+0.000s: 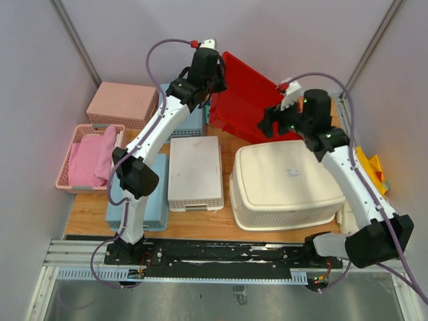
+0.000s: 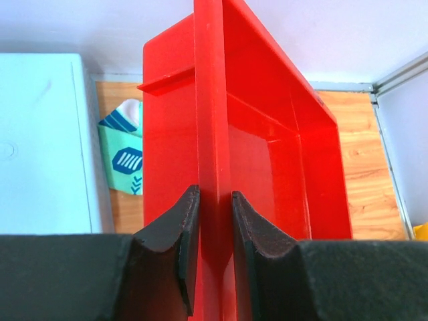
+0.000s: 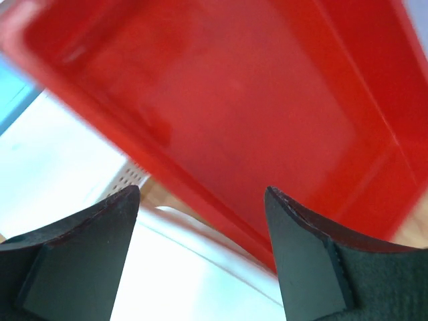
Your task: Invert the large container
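The large cream container (image 1: 287,184) lies upside down on the table at the right, smooth base up with a small sticker, perforated sides showing. Its pale base also shows in the right wrist view (image 3: 200,281). My left gripper (image 1: 212,75) is shut on the rim of a red tray (image 1: 247,100), which is tilted up at the back; the left wrist view shows the pads clamping the tray's edge (image 2: 212,134). My right gripper (image 1: 275,119) is open and empty, just above the container's far edge, next to the red tray (image 3: 234,87).
A smaller white perforated basket (image 1: 195,172) lies upside down at the middle. A light blue bin (image 1: 140,194) and another (image 2: 40,140) are to the left. A pink basket with cloth (image 1: 87,157), a pink box (image 1: 122,101) and a yellow object (image 1: 370,164) stand around.
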`<control>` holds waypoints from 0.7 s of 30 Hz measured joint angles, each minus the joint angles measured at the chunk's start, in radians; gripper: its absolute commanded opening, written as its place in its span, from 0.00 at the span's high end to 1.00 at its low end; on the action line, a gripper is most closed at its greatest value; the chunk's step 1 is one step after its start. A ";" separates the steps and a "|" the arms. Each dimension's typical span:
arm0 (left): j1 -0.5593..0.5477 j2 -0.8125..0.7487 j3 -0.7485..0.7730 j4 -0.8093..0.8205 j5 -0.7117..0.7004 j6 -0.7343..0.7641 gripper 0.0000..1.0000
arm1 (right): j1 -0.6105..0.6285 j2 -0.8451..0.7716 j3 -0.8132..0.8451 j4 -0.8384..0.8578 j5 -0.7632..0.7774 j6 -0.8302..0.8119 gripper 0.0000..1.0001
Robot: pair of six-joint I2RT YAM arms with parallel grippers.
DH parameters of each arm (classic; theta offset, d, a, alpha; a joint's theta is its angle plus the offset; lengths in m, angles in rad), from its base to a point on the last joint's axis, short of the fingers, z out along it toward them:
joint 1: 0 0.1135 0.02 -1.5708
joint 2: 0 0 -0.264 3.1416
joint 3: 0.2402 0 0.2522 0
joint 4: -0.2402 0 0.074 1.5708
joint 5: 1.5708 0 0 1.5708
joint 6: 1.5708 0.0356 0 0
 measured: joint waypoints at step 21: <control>0.003 0.000 -0.005 -0.045 0.028 -0.019 1.00 | 0.280 0.183 -0.071 0.299 -0.271 -0.462 0.77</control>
